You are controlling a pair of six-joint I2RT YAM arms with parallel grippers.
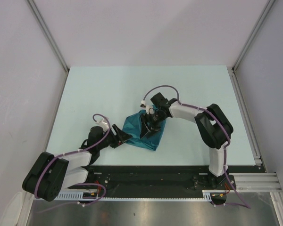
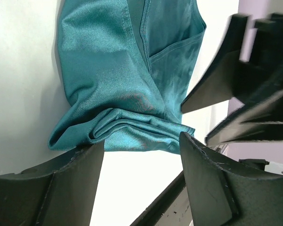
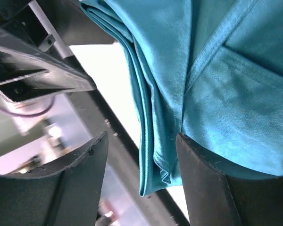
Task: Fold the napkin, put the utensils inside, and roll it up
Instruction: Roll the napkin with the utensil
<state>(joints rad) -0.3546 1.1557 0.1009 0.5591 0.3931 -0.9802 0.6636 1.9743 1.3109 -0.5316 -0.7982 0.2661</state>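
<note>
Nearest the bases, the left claw (image 1: 122, 136) lies low over the pale table (image 1: 85, 94), its jaws spread apart and holding nothing. The napkin (image 1: 153, 139) starts just past its tips. In the left wrist view the napkin's bunched, layered end (image 2: 132, 132) sits right at the mouth of the gap between the two black fingers (image 2: 61, 188), touching or nearly touching them; which one cannot be told.

The napkin is a teal cloth with a slight sheen and a fine weave, folded into a compact, roughly diamond-shaped packet with stacked edges and a hemmed flap crossing its top.

Farther in, the right claw (image 1: 147, 129) comes down on the middle of the packet. Its jaws are also apart. The right wrist view shows what the overhead view hides: the stacked folded edge (image 3: 151, 141) runs through the gap, with one finger (image 3: 212, 188) over the cloth and the other off its edge.
</note>
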